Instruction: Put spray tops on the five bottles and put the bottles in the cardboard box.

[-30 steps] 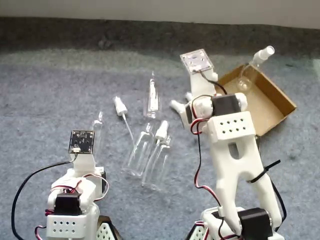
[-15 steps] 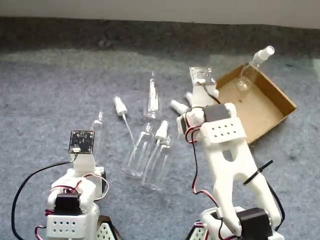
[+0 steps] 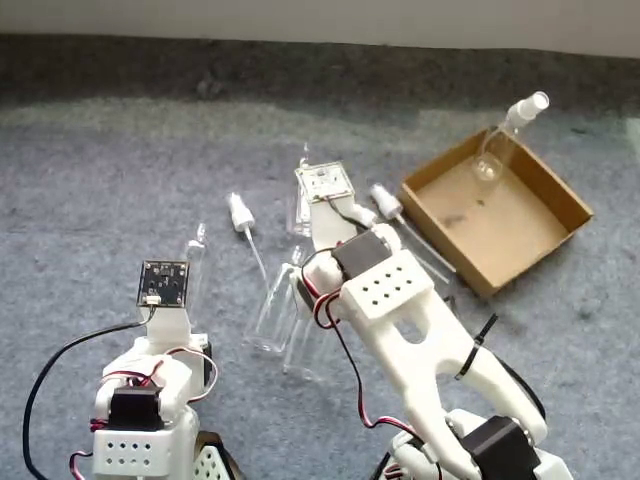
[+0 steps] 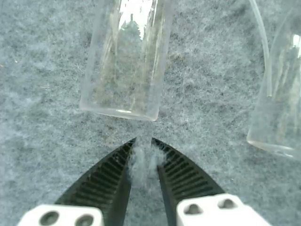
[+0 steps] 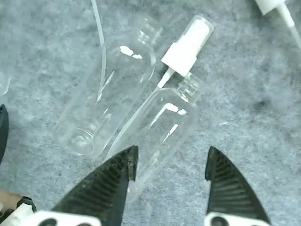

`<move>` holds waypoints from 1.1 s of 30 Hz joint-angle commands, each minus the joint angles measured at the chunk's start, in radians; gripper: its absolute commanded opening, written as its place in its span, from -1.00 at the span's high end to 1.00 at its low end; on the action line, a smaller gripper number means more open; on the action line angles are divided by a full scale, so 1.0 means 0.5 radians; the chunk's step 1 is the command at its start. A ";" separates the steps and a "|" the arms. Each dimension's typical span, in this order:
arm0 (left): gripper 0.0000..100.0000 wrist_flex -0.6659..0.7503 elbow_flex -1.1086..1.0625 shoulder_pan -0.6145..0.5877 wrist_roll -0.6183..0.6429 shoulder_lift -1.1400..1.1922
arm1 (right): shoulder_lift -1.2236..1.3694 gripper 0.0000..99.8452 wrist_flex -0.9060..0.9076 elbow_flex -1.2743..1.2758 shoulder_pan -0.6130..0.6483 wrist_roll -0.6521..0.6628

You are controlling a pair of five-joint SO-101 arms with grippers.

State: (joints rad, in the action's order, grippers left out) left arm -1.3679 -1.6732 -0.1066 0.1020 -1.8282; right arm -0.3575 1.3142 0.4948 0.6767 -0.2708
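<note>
- Bottles, five in all, of clear plastic. One capped bottle (image 3: 500,145) leans in the cardboard box (image 3: 500,225), with its white top poking over the far rim. The other four lie on the grey carpeted table.
- Two of them lie side by side, touching, in the middle of the table: the nearer bottle (image 5: 160,127) and its neighbour (image 5: 106,101). Both necks are bare. A loose spray top (image 5: 187,44) rests at their necks and is not fitted to either.
- The right gripper (image 5: 172,153) hangs over the base end of the nearer bottle. Its claw is spread wide and holds nothing.
- The left gripper (image 4: 143,155) sits low to the carpet with its claw pressed almost together, pinching nothing. It is just short of the flat base of a third bottle (image 4: 124,56).
- A fourth bottle (image 3: 298,212) lies partly hidden behind the right wrist. Three more spray tops lie loose: one left of the pair (image 3: 240,212) and two near the box (image 3: 383,197).
- Judged progress: one bottle of five is finished, and work on the second is just starting.
- The next move likely calls for lowering the right claw and closing it across the nearer bottle without shoving its neighbour. The smooth, rounded walls may slip. Feeding a top's thin tube into the neck will probably need the left arm to steady the bottle.
</note>
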 commanded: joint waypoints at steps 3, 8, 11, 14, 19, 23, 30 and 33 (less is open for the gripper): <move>0.99 0.031 -0.044 -0.014 -0.003 -0.002 | -0.075 0.59 -0.158 0.017 0.035 -0.037; 0.99 0.031 -0.044 -0.014 -0.003 -0.002 | -0.075 0.59 -0.348 0.219 0.038 -0.040; 0.99 0.031 -0.044 -0.014 -0.003 -0.002 | -0.075 0.59 -0.437 0.361 0.044 -0.040; 0.99 0.031 -0.044 -0.014 -0.003 -0.002 | -0.084 0.59 -0.520 0.459 0.124 -0.040; 0.99 0.031 -0.044 -0.014 -0.003 -0.002 | -0.078 0.59 -0.594 0.508 0.241 -0.040; 0.99 0.031 -0.044 -0.014 -0.003 -0.002 | -0.075 0.59 -0.600 0.508 0.232 -0.037; 0.99 0.031 -0.044 -0.014 -0.003 -0.002 | -0.075 0.59 -0.532 0.591 0.232 -0.025; 0.99 0.031 -0.044 -0.014 -0.003 -0.002 | -0.075 0.59 -0.535 0.677 0.229 -0.021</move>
State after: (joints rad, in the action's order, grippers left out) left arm -1.3679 -1.6732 -0.1066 0.1020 -1.8282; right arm -0.3744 1.0273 0.8002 0.7795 -0.2816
